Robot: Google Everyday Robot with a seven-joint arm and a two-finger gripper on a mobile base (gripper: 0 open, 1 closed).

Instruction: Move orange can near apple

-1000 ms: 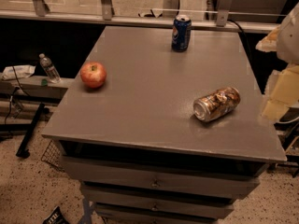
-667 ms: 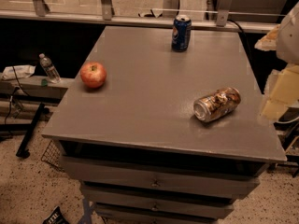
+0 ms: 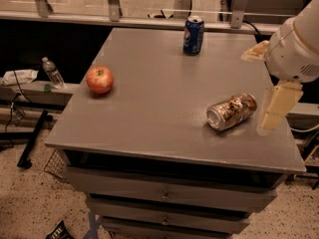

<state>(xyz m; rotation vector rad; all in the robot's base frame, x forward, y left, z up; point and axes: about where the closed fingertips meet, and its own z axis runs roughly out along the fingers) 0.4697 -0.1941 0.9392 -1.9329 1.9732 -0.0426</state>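
The orange can (image 3: 232,112) lies on its side on the right part of the grey table (image 3: 149,118), its silver end facing front-left. The red apple (image 3: 99,79) sits near the table's left edge, well apart from the can. My gripper (image 3: 277,106) hangs from the white arm (image 3: 299,44) at the right edge of the table. It is just to the right of the orange can and not touching it.
A blue Pepsi-style can (image 3: 193,35) stands upright at the back of the table. The table has drawers (image 3: 164,193) below its front edge. A water bottle (image 3: 52,72) stands on a low ledge to the left. A railing runs along the back.
My arm and gripper have moved a little to the left, closer to the orange can. The cans and the apple have not moved.
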